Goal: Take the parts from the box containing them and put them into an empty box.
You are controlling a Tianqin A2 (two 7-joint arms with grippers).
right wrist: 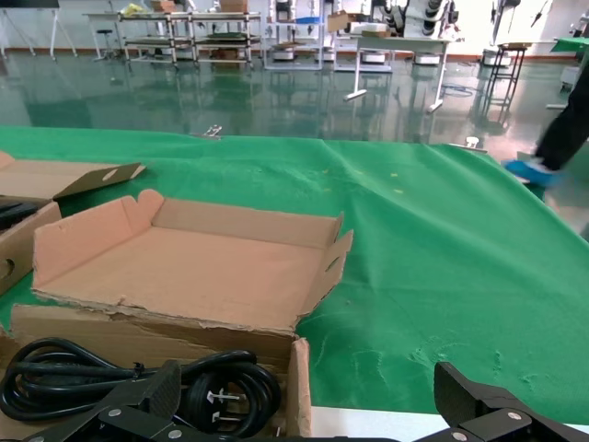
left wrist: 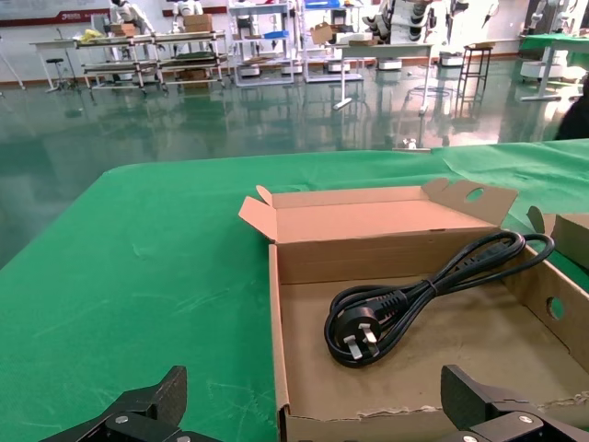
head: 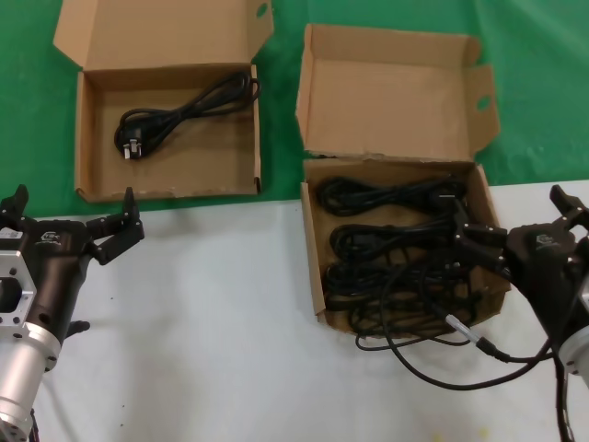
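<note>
Right gripper (head: pixel 515 230), fingers spread apart, at the right edge of the ragged carton (head: pixel 317 267) holding coiled cables (head: pixel 396 244). Left gripper (head: pixel 74 221), lower left, also spread. Neat carton (head: pixel 166 189), upper left, holds one cable (head: pixel 179 112).

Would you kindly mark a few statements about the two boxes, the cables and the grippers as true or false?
1. The left box holds one cable. True.
2. The right box is empty. False: several coiled cables fill it.
3. The left gripper is open. True: its fingers are spread, holding nothing.
4. The right gripper is over the left box. False: it is at the right box's right wall.
5. Both boxes have their lids shut. False: both lids stand open.
</note>
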